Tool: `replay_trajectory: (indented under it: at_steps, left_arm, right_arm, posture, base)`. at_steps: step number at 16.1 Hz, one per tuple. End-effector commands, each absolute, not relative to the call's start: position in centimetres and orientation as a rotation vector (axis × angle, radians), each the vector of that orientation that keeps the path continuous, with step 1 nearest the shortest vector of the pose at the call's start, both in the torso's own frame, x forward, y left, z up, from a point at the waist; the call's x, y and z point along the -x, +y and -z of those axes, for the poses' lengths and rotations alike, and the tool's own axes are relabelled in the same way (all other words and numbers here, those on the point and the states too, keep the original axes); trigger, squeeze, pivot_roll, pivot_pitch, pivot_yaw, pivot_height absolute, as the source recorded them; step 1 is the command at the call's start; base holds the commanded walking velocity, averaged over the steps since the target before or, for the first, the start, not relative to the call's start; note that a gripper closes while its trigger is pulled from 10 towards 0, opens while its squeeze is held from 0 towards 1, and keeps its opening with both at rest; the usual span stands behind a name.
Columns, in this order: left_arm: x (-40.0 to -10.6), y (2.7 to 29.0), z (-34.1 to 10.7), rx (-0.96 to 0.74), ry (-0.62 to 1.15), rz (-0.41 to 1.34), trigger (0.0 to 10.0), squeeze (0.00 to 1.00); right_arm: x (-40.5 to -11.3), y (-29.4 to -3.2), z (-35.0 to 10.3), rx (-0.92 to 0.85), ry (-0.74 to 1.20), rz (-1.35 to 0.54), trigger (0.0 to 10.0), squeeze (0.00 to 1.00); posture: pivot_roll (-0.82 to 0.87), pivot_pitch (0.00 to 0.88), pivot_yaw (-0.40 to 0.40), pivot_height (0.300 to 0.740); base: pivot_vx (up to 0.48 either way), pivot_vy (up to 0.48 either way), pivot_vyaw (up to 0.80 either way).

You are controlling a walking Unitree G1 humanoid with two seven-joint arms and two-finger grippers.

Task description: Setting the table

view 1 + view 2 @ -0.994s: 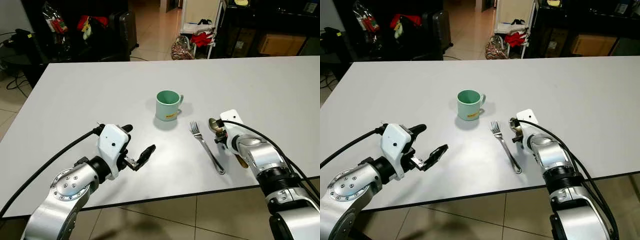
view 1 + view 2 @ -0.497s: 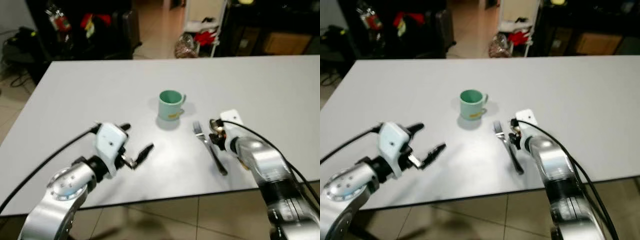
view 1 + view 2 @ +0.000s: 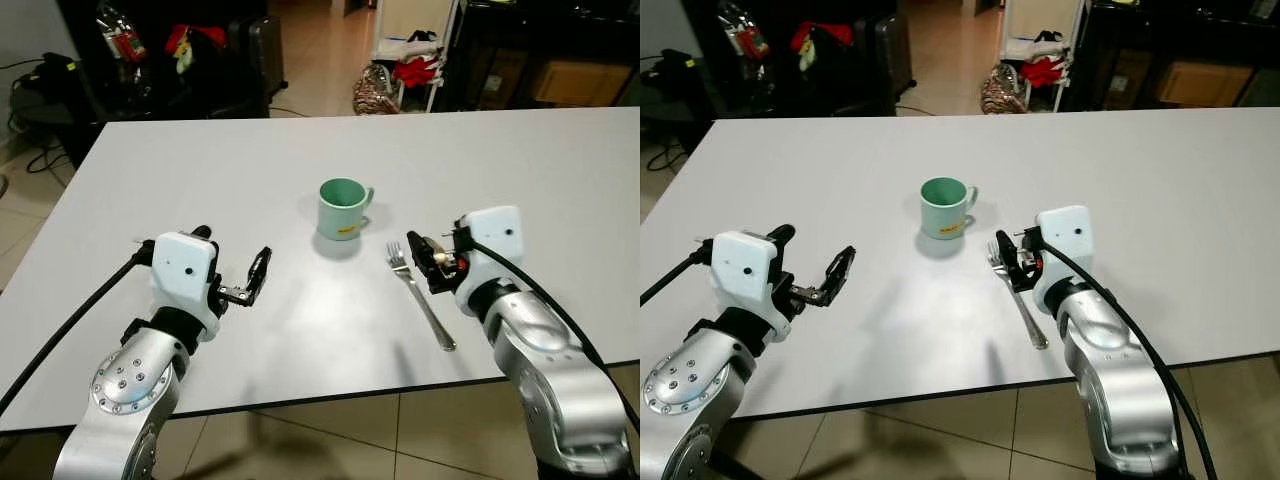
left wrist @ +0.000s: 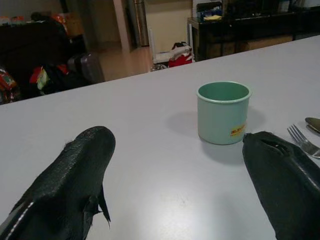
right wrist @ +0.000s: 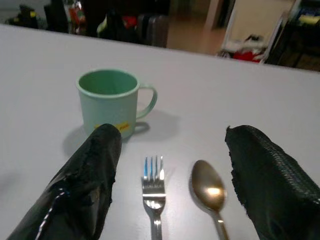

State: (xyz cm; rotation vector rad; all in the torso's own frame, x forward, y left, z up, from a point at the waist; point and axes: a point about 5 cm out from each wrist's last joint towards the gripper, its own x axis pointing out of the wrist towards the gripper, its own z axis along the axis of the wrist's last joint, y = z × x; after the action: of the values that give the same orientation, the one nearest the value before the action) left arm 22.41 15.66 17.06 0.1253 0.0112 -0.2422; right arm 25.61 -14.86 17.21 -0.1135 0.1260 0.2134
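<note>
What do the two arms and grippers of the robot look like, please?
Both arms are silver metal with rounded joints, and a black cable runs along each. Each wrist carries a white boxy housing. The left gripper and right gripper each have two long black fingers with a textured surface.

One white table [image 3: 200, 160] carries three items: one green mug [image 3: 340, 208], one fork [image 3: 420, 296] and one spoon [image 5: 210, 192]. Two robot grippers are present above it, the left gripper [image 3: 235, 270] and the right gripper [image 3: 425, 262], each with its jaws apart and empty. Each piece of cutlery occurs once, the two lying side by side.
</note>
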Motion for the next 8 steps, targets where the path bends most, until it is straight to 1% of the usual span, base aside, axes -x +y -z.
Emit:
replay_trajectory:
  at_steps: [1, 4, 5, 8]
  left_arm:
    - [-22.2, 15.9, -17.3, -0.124, 0.007, 0.219, 10.0, 0.00]
    - [-21.8, 16.2, -17.0, -0.131, 0.017, 0.201, 10.0, 0.00]
    - [-21.6, 16.4, -17.1, -0.138, 0.017, 0.192, 10.0, 0.00]
    - [-21.7, 17.0, -17.4, -0.139, 0.007, 0.163, 10.0, 0.00]
  right_arm:
    - [-25.1, -14.6, -17.5, 0.110, 0.104, -0.225, 10.0, 1.00]
    - [-24.6, -14.4, -17.2, 0.072, 0.066, -0.217, 10.0, 1.00]
    - [-24.5, -14.2, -16.9, 0.023, 0.070, -0.217, 10.0, 1.00]
    - [-24.3, -13.6, -16.7, 0.015, 0.054, -0.281, 10.0, 1.00]
  posture:
    - [-0.11, 0.000, 0.023, 0.740]
    - [-0.09, 0.000, 0.005, 0.740]
    - [-0.09, 0.000, -0.001, 0.740]
    - [-0.09, 0.000, 0.002, 0.740]
  base:
    - [0.000, -0.480, 0.00]
    - [0.000, -0.480, 0.00]
    - [0.000, -0.480, 0.00]
    - [0.000, -0.480, 0.00]
